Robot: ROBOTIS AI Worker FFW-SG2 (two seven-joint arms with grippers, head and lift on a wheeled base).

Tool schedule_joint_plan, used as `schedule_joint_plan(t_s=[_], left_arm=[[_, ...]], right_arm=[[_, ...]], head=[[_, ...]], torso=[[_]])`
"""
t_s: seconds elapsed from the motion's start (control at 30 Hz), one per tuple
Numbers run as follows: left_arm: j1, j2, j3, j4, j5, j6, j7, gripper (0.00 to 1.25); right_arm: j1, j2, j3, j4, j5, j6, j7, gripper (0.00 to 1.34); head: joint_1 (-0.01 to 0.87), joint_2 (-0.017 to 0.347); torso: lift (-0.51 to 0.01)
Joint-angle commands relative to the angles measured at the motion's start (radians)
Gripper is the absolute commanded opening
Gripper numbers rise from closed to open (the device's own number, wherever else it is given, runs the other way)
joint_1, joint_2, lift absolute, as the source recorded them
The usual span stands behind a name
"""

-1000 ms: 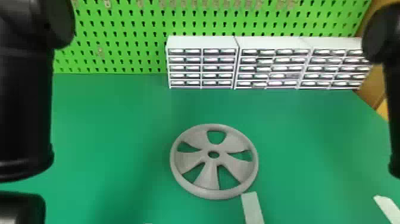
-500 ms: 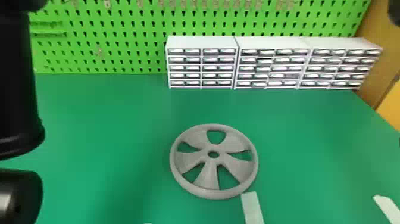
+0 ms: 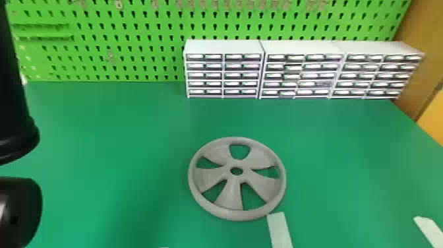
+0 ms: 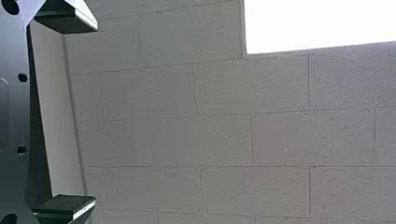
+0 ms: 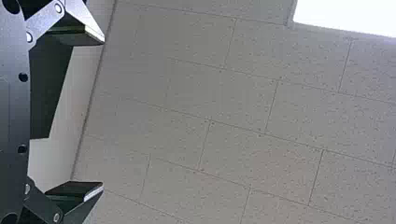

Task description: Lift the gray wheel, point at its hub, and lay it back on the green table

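Right now the gray wheel [image 3: 263, 155] is lying flat on the green bench [image 3: 99, 132], well in from the far edge and the right edge, its open face turning up. Being round, it is reaching equally far every way, though one broad spoke [image 3: 230, 198] is pointing from the hub [image 3: 245, 171] towards the near side. Along the far edge three white drawer cabinets are standing side by side: the left one [image 3: 224, 47], the middle one [image 3: 303, 47] and the right one [image 3: 372, 49], which is ending by the far right corner (what their drawers are holding, I cannot tell). Behind them a green pegboard [image 3: 132, 33] is rising. One pale strip [image 3: 280, 231] is running from the wheel's rim towards the near side, just beside or touching it, and another strip [image 3: 428, 229] is lying well apart, nearer the right edge. The black left arm [image 3: 13, 99] is hanging over the bench's left side. In their wrist views, the left gripper [image 4: 96, 112] and the right gripper [image 5: 103, 113] are both holding their fingers wide apart, empty, before a tiled ceiling [image 4: 224, 140].
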Motion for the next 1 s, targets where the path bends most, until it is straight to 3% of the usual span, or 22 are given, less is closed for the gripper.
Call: schedule_joint_plan(t_s=[0.0,0.57,0.83,0.9,0.97], left_arm=[[-0.001,0.002,0.005,-0.01,-0.003,0.0,0.001,1.25],[0.003,0.006,0.005,-0.021,-0.006,0.0,0.004,1.25],[0.004,0.008,0.002,-0.021,-0.004,0.0,0.004,1.25],[0.003,0.008,0.002,-0.021,-0.004,0.0,0.004,1.25],[0.003,0.008,0.0,-0.021,-0.006,0.0,0.004,1.25]], right_arm=[[-0.007,-0.002,0.001,-0.003,0.005,0.006,0.0,1.14],[-0.016,-0.017,0.006,-0.031,0.022,0.055,0.003,1.15],[-0.026,-0.014,-0.008,-0.037,0.025,0.081,0.058,1.15],[-0.036,-0.011,-0.02,-0.046,-0.001,0.133,0.124,1.14],[-0.035,-0.007,-0.026,-0.048,0.039,0.128,0.138,1.14]], head=[[0.692,0.048],[0.692,0.048],[0.692,0.048],[0.692,0.048],[0.692,0.048]], torso=[[-0.093],[-0.093],[-0.093],[-0.093],[-0.093]])
